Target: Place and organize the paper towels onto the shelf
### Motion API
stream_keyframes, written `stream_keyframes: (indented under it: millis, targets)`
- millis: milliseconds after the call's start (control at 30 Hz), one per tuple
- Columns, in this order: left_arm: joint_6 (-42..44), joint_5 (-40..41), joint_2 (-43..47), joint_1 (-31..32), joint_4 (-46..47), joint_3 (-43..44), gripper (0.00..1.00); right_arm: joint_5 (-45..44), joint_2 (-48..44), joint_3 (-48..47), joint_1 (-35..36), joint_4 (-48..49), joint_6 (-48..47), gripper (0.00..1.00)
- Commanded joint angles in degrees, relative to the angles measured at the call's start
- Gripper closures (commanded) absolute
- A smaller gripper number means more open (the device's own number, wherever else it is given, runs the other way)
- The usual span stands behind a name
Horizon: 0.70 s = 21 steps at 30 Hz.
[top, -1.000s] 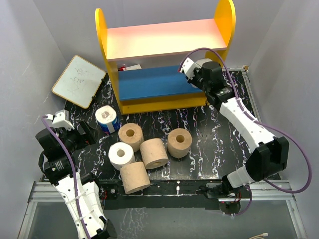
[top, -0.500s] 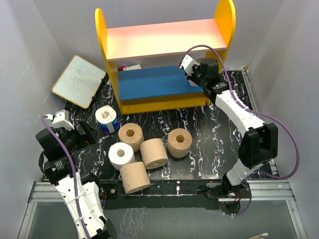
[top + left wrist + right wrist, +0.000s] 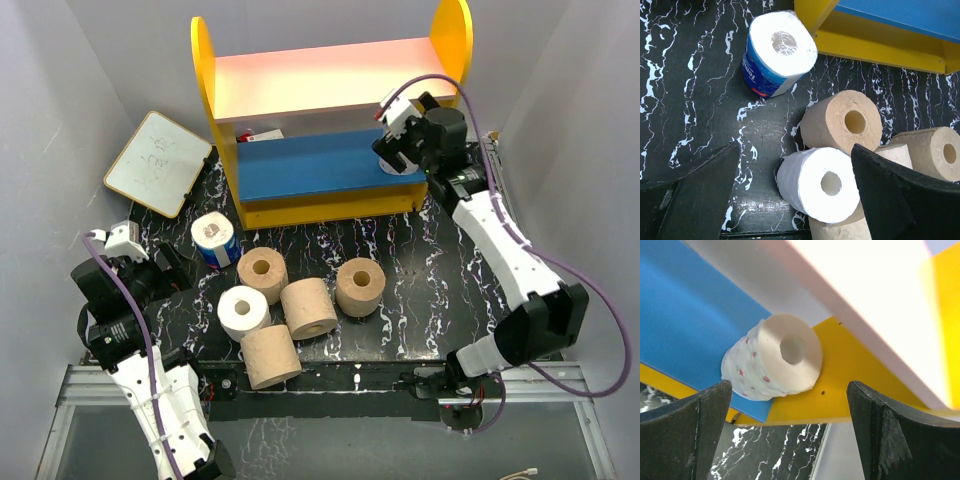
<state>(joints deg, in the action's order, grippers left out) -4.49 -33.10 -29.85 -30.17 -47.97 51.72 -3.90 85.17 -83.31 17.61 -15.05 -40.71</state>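
Right pincer (image 3: 788, 386) stands open, clear of the white roll (image 3: 772, 357) lying on the blue shelf board (image 3: 685, 315).

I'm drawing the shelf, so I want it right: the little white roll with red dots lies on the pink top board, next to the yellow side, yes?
Not quite. The little white roll lies on the blue lower board, next to the yellow side. The right wrist view shows it.

Four tan cylindrical paper rolls (image 3: 262, 270) (image 3: 308, 307) (image 3: 360, 286) (image 3: 270, 357), lower centre; two unwrapped white paper rolls (image 3: 243, 312) (image 3: 772, 358); one blue-wrapped white paper roll (image 3: 214, 240); one yellow-sided two-tier shelf (image 3: 205, 70); one flat whiteboard (image 3: 158, 162), upper left.
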Motion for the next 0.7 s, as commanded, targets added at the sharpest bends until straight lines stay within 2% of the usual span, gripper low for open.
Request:
stream_keyframes:
  millis: [0, 67, 100, 167, 333, 433, 500, 667]
  targets:
    - [0.0, -1.3, 0.1, -0.4, 0.6, -0.1, 0.08, 6.0, -7.6, -6.5, 0.0, -11.7, 7.9, 0.02]
    - [0.0, -1.1, 0.2, -0.4, 0.6, -0.1, 0.08, 12.2, -10.5, -5.4, 0.0, -22.3, 8.8, 0.02]
    - [0.0, -1.0, 0.3, -0.4, 0.6, -0.1, 0.08, 20.2, -11.8, -5.0, 0.0, -29.9, 5.9, 0.02]
    - [-0.1, -0.9, 0.3, -0.6, 0.6, -0.1, 0.08, 27.6, -15.3, -1.1, 0.0, -40.6, 1.2, 0.02]
    - [-0.1, -0.9, -0.4, -0.7, 0.6, -0.1, 0.09, 35.3, -21.8, 10.9, 0.2, -52.4, -6.0, 0.04]
    - [0.0, -1.0, -1.4, -0.8, 0.6, -0.1, 0.09, 40.4, -20.6, 12.4, 3.5, -55.9, -4.6, 0.08]
    - [-0.1, -0.8, -1.6, -0.8, 0.6, -0.1, 0.09, 41.1, -20.9, 13.4, 5.3, -54.6, -3.1, 0.09]
    - [-0.5, 0.2, -1.0, -1.2, 0.5, 0.0, 0.09, 33.3, -21.3, 15.9, 10.2, -45.8, 2.2, 0.11]
